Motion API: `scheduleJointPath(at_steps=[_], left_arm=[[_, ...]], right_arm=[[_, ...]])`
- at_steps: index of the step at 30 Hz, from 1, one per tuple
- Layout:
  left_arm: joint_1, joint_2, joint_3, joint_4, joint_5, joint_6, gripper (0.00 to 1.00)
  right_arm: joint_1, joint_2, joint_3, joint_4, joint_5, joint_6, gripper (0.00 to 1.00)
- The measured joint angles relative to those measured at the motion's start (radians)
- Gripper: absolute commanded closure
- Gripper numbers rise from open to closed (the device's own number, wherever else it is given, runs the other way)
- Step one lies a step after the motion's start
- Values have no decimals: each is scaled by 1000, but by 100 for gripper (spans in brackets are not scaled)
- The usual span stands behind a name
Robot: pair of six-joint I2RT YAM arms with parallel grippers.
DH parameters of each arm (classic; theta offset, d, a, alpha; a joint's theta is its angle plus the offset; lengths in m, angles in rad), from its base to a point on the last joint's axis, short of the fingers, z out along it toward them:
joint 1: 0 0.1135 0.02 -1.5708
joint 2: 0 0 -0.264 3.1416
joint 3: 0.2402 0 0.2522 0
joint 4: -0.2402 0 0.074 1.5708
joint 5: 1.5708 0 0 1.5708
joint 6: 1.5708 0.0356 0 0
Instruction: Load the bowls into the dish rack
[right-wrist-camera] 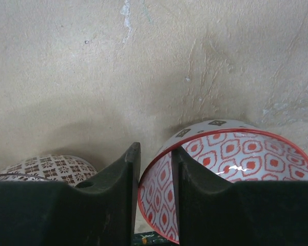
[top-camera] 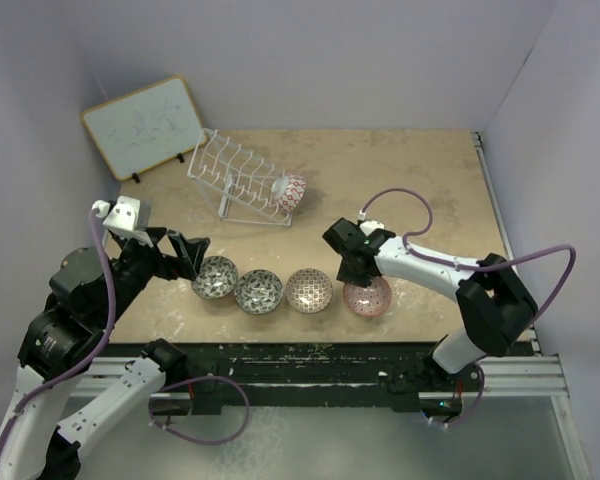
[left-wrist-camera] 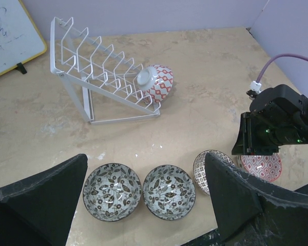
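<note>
**Right fingers astride the rim of the pink-red bowl; left fingers spread above the row**

Four bowls stand upright in a row along the near edge of the bench [top-camera: 410, 170]. From the left arm's side these are two grey-black bowls [top-camera: 216, 278] [top-camera: 259, 291], a beige-brown bowl [top-camera: 309, 290] and a pink-red bowl [top-camera: 367, 296]. Neighbouring bowls sit just beside one another.

A fifth, red-patterned bowl [top-camera: 291, 192] lies on its side at the low end of the sloping white dish rack [top-camera: 230, 175]. Its foot is turned toward the prongs and its mouth faces away from them. The rack stands toward the far left of the bench, near a wood-framed whiteboard [top-camera: 145, 125] that leans behind it.

The right fingers [top-camera: 355, 268] are lowered onto the far-left rim of the pink-red bowl. In the right wrist view one finger [right-wrist-camera: 115, 200] is outside the wall and the other finger [right-wrist-camera: 200, 200] is inside, with the red rim passing between them. The gap is narrow, but whether they press the wall cannot be told. The bowl rests on the bench.

The left fingers [top-camera: 185, 255] are released and spread wide, grasping nothing. They hang just left of the leftmost grey-black bowl, and their wrist camera looks out over the row and the rack
</note>
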Motion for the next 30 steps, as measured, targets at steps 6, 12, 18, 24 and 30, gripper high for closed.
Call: scheduleJointPath(at_steps=[6,12,18,24,30], left_arm=[[0,0,0,-1,0,0,1],[0,0,-3,0,0,0,1],[0,1,-3,-3,-3,0,1],[0,23,56,-28,-17,0,1],[0,36,134,-37,-37,0,1]], right_arm=[[12,-14,3,-28,33,0,100],[11,-43,47,-79,59,-24,100],[10,-98,130,67,-5,-155,100],[-10,-132,248,337,-183,-308,100],[-137,-113,256,657,-495,-333,100]])
